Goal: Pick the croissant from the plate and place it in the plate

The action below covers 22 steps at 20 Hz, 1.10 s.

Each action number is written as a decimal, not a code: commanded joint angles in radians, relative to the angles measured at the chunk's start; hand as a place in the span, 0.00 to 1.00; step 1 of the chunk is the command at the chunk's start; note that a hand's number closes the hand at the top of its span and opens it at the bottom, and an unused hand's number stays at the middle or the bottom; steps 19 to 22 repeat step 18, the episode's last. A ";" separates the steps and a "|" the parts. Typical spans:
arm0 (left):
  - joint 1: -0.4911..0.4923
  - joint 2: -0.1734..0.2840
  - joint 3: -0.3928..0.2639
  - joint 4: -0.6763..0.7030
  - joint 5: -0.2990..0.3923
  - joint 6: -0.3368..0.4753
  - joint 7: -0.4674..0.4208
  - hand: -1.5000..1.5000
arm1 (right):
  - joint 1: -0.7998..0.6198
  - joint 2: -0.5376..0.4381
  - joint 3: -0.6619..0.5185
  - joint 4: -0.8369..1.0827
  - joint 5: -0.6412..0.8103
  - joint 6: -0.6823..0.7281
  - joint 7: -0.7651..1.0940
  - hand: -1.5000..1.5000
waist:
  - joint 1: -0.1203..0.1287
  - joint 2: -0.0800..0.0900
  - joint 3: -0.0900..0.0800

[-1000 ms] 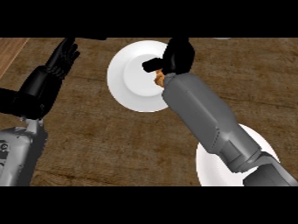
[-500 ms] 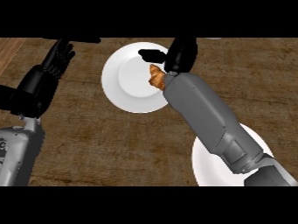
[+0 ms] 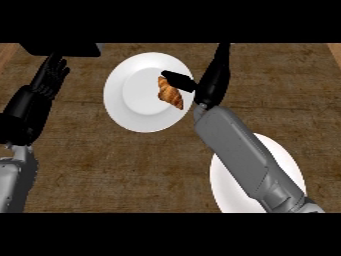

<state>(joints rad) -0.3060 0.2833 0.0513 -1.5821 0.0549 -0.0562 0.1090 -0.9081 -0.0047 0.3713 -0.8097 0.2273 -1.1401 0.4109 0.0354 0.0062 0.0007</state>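
A brown croissant (image 3: 171,93) lies on the far white plate (image 3: 132,107), right of the plate's middle. My right hand (image 3: 208,85) hovers at that plate's right rim. Its fingers point straight away from me, and its thumb (image 3: 177,80) reaches left over the croissant's far end; I cannot tell whether it touches. Nothing is curled round the croissant. A second white plate (image 3: 289,167) sits near the front right, partly covered by my right forearm. My left hand (image 3: 46,84) rests open at the left, fingers up, holding nothing.
A flat black object (image 3: 62,48) sits at the counter's back edge, just beyond my left hand's fingertips. The wooden counter (image 3: 114,160) stretches between the two plates.
My right hand, which covered the croissant a second ago, has shifted right and spread out, so the croissant now shows whole on the far plate. The left hand kept its pose.
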 commanded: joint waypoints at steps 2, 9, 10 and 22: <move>-0.029 0.012 0.041 0.022 0.013 -0.006 0.025 0.50 | 0.167 0.004 -0.011 -0.139 -0.032 -0.012 -0.141 0.00 | -0.032 -0.004 0.000; 0.075 0.021 0.053 -0.071 0.022 -0.038 0.032 0.50 | 0.455 -0.094 0.080 -0.453 0.085 0.048 -0.057 0.00 | -0.041 -0.011 -0.001; 0.017 0.033 0.079 -0.045 0.039 -0.040 0.045 0.50 | 0.464 -0.151 0.094 -0.533 0.124 0.097 0.049 0.00 | -0.050 -0.013 -0.001; 0.083 -0.027 0.042 -0.050 -0.019 -0.022 -0.001 0.50 | 0.697 -0.217 0.068 -0.710 0.230 0.137 0.014 0.00 | -0.042 -0.009 -0.001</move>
